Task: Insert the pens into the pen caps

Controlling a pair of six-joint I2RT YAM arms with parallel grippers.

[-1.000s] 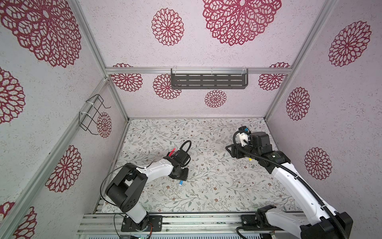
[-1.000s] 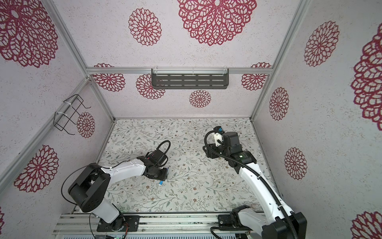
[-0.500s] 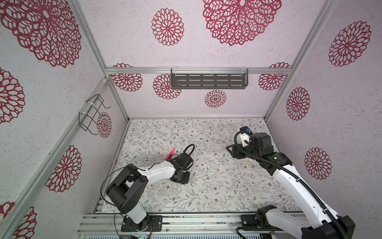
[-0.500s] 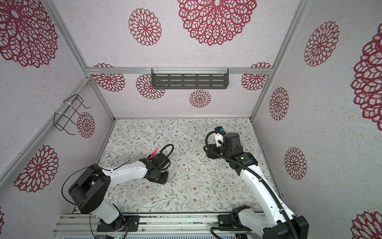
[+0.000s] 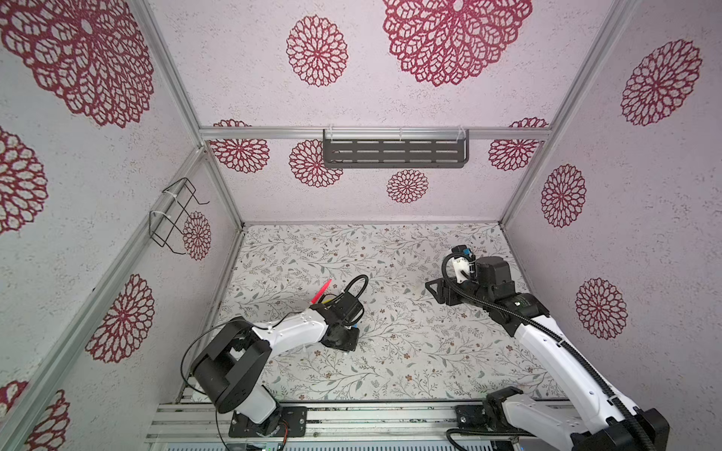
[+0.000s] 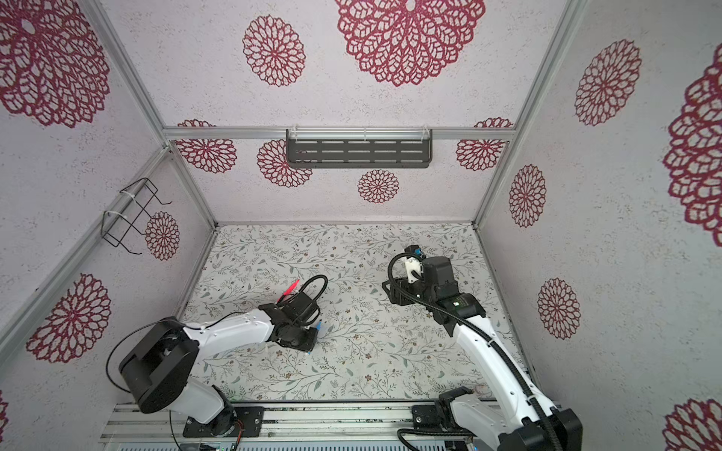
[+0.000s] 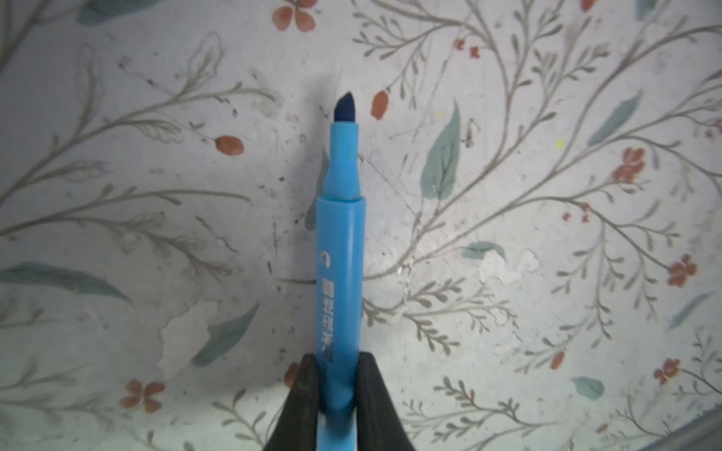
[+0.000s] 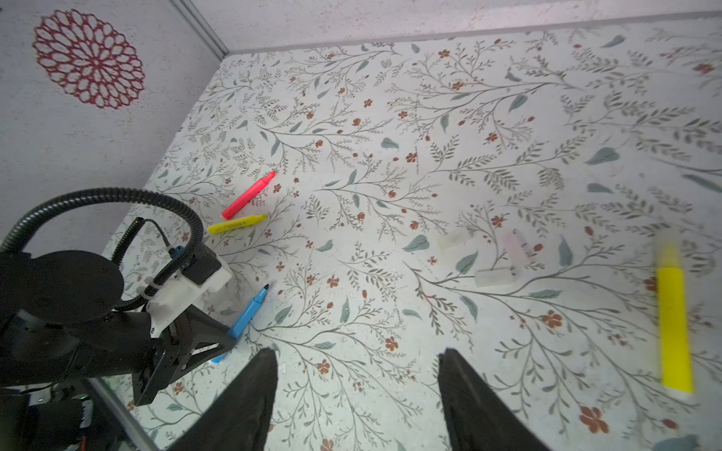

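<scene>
In the left wrist view the blue pen (image 7: 340, 273) lies low over the floral mat, its dark tip pointing away. My left gripper (image 7: 339, 375) is shut on its barrel. Both top views show that gripper (image 5: 344, 336) (image 6: 299, 336) at the mat's left. The red pen (image 8: 248, 195) and a yellow pen (image 8: 236, 224) lie just beyond it. My right gripper (image 8: 357, 359) hangs open and empty above the mat. Ahead of it lie three whitish pen caps (image 8: 453, 239) (image 8: 496, 278) (image 8: 515, 244). A second yellow pen (image 8: 674, 328) lies beside them, blurred.
The cell's left wall (image 5: 187, 312) stands close to the left arm. A dark slotted shelf (image 5: 394, 153) hangs on the back wall and a wire basket (image 5: 176, 214) on the left wall. The metal rail (image 5: 351, 418) runs along the front edge.
My left gripper has moved toward the front over the blue pen and shut on it. The right gripper has shifted slightly and stays open.
</scene>
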